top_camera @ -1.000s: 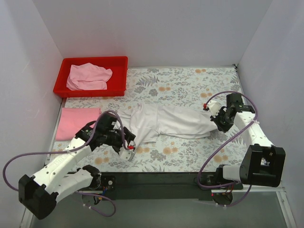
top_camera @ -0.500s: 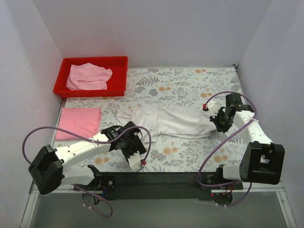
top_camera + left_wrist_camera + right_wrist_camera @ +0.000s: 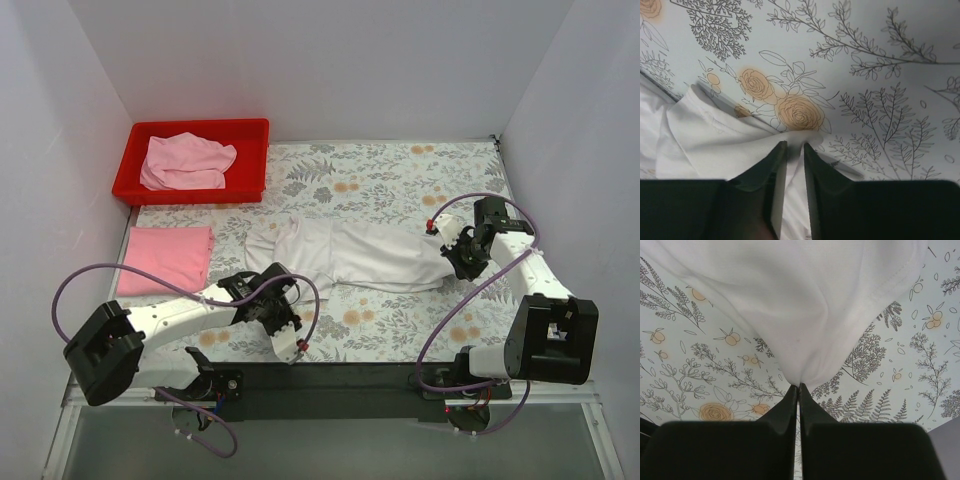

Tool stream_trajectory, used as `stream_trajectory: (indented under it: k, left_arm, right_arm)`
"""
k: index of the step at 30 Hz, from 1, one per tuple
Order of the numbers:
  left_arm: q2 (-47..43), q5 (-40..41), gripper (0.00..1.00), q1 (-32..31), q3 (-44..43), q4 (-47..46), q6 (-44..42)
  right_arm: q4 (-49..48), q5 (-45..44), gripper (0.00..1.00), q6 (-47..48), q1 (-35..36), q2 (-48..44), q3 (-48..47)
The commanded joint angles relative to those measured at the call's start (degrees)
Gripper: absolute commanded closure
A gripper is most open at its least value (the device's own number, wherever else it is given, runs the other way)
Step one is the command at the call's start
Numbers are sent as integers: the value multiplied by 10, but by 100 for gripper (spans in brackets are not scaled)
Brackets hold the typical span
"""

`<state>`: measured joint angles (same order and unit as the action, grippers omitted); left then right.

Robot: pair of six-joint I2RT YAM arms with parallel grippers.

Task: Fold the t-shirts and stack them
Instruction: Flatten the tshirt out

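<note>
Pink t-shirt (image 3: 187, 160) crumpled inside red bin (image 3: 200, 125).

Robotics lab test cell, plain white walls (image 3: 330, 70) closing in from 9 round to 3 o'clock, floral tabletop (image 3: 400, 170), left arm (image 3: 170, 320) and right arm (image 3: 535, 272) bolted at 6 o'clock, trailing purple cables (image 3: 100, 268), red bin (image 3: 190, 190) at 10 o'clock

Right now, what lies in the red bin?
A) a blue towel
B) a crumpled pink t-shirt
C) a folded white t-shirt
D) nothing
B: a crumpled pink t-shirt lies inside the red bin, while the white t-shirt lies outside it.
</note>
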<state>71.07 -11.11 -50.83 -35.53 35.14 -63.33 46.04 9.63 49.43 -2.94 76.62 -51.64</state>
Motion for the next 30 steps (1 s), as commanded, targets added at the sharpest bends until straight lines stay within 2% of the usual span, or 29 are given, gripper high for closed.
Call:
stream_trajectory:
  k: [1,3,4,6,7,12,14,16,22,25,30]
  left_arm:
    - [-1,-19,84,-3,-9,-52,67]
    - [20,-29,92,-1,-49,-49,137]
    - [35,-47,94,7,-102,-30,202]
    - [47,-74,100,40,-157,3,271]
    - [50,-92,100,55,-212,14,323]
    - [70,-176,100,163,-338,31,475]
    - [75,-191,100,213,-371,18,525]
    - [82,-200,100,262,-413,-17,613]
    - [115,-183,100,379,-543,-141,865]
    - [133,-170,100,401,-609,-175,923]
    - [149,-129,100,404,-660,-199,948]
  right_arm:
    - [5,12,99,-6,0,2,-2]
    - [7,9,99,-5,1,-3,-7]
    - [7,7,99,-2,1,-8,-9]
    - [7,2,99,1,0,-14,-19]
    - [7,-2,99,2,0,-17,-30]
    - [6,-14,99,4,-7,-31,-88]
    - [5,-17,99,4,-17,-32,-135]
    - [2,-21,99,2,-33,-27,-174]
    - [-9,-27,99,-30,-62,13,-382]
    - [-16,-34,99,-48,-64,29,-462]
    - [-25,-45,99,-61,-64,49,-558]
